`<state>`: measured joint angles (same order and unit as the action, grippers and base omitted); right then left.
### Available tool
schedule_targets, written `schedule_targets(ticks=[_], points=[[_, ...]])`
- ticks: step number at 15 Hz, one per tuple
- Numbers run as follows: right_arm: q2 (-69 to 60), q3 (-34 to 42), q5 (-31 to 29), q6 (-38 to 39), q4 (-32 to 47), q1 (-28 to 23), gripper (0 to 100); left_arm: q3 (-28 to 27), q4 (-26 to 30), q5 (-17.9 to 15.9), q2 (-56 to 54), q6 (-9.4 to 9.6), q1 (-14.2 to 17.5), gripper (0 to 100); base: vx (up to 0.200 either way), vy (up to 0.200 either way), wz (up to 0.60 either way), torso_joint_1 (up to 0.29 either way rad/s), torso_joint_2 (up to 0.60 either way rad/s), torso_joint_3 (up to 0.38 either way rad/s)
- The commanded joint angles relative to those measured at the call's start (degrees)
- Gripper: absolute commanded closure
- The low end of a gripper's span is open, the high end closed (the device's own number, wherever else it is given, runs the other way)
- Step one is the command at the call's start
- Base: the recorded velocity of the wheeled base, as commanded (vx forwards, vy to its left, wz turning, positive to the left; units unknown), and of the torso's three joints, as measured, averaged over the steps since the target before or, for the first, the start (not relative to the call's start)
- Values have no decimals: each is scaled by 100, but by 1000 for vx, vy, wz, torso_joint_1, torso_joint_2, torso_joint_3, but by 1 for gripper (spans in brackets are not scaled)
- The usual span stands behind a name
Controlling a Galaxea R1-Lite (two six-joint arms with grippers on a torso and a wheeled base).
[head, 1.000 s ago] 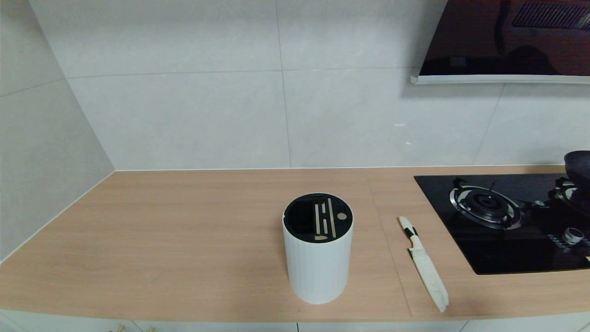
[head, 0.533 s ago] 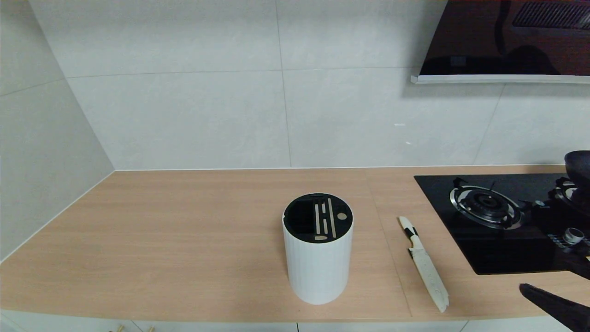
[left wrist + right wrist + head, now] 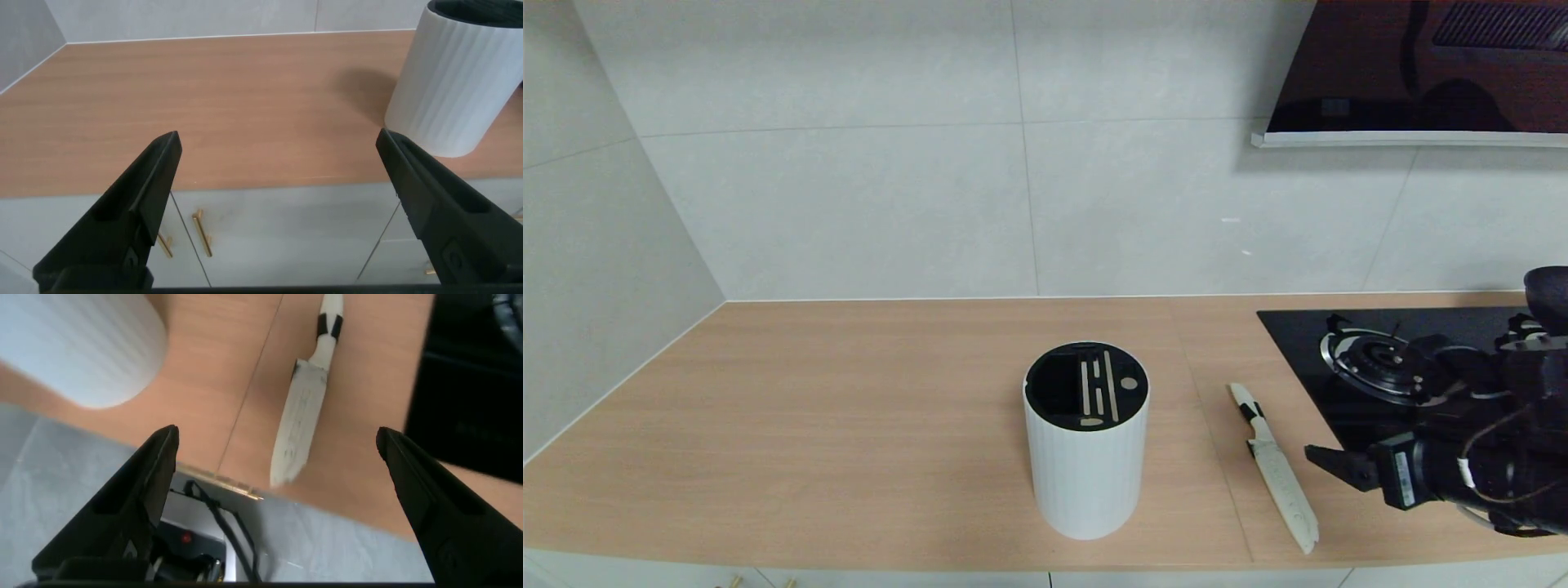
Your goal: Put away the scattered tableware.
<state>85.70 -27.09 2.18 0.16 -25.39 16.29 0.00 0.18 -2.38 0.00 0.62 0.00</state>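
a pale tiled wall (image 3: 849,163) wraps the left side and back of a light wooden desk (image 3: 809,425)

the left claw (image 3: 276,143) is low in front of the desk's near edge, its two dark fingers (image 3: 139,204) spread wide and holding nothing; below the edge are pale cabinet doors with small gold-coloured handles (image 3: 200,233)

near the middle of the desk, toward its front edge, stands a white ribbed cylindrical holder (image 3: 1086,449) – upright, with a black top cut into several slots and one larger opening; nothing shows in the slots

to the right of the holder, well apart from it, lies the knife (image 3: 1270,465), flat on the desk between the holder and the stove; it has a cream blade and a cream handle with a black band, the handle end toward the wall and the blade tip near the desk's front edge

the right claw (image 3: 1327,461) is just right of the knife's blade, by the near corner of the stove; seen from its own wrist, its fingers (image 3: 143,490) are spread wide with the knife between them farther off – not touching it

a black glass gas stove (image 3: 1372,359) is set into the right of the desk, a dark pot (image 3: 1547,294) at the far right edge, and a dark range hood (image 3: 1421,73) on the wall above
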Motion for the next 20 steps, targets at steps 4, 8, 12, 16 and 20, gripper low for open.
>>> schedule_targets(ticks=[4, 8, 12, 16, 20], points=[[2539, -921, -438, -51, -906, 156, 0, 0, -1, 0, 0, -1, 0, 0, 0, 0, 0, 0, 0, 0], [3436, -930, -746, -33, -1618, 120, 0, 0, -1, 0, 0, -1, 0, 0, 0, 0, 0, 0, 0, 0], [4077, -1079, -816, -16, -2189, 15, 0, 0, -1, 0, 0, -1, 0, 0, 0, 0, 0, 0, 0, 0], [4288, -1211, -869, 2, -2347, -91, 0, 0, -1, 0, 0, -1, 0, 0, 0, 0, 0, 0, 0, 0], [4403, -1299, -877, 134, -2356, -99, 0, 0, -1, 0, 0, -1, 0, 0, 0, 0, 0, 0, 0, 0]])
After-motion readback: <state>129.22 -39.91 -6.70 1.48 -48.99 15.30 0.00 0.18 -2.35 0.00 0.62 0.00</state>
